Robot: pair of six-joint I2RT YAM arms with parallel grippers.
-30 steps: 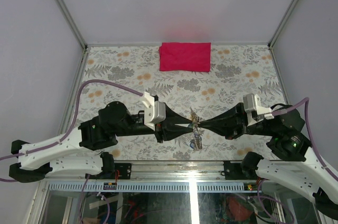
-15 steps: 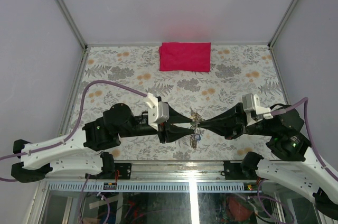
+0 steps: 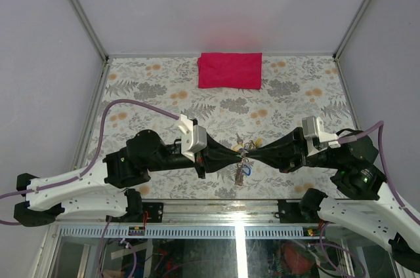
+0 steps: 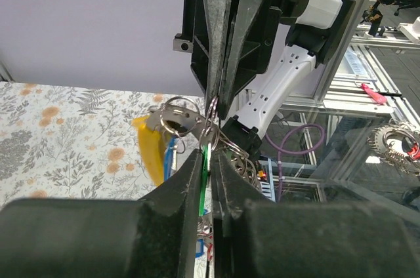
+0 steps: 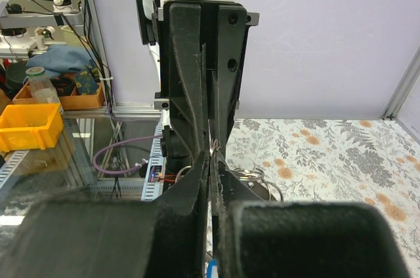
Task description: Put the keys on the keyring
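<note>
Both grippers meet tip to tip above the table's near middle. My left gripper [image 3: 237, 152] [image 4: 207, 155] is shut on the green key [image 4: 205, 160], whose thin green head stands edge-on between the pads. My right gripper [image 3: 247, 154] [image 5: 210, 158] is shut on the keyring [image 5: 211, 149], a thin wire [image 4: 211, 127] pinched at its tips. More keys hang from the ring: a yellow tag [image 4: 152, 150], a silvery head [image 4: 176, 120] and a dangling bunch [image 3: 244, 172]. Loose wire loops [image 5: 256, 176] show beside the right fingers.
A folded red cloth [image 3: 230, 70] lies at the far middle of the flowered table [image 3: 144, 88]. Metal frame posts [image 3: 79, 9] and grey walls close in the sides. The table's near edge and a rail [image 3: 216, 207] lie just below the grippers.
The left jaws have closed onto the green key at the ring. The left wrist shifted slightly and the hanging bunch swung a little. The right gripper stayed shut in place.
</note>
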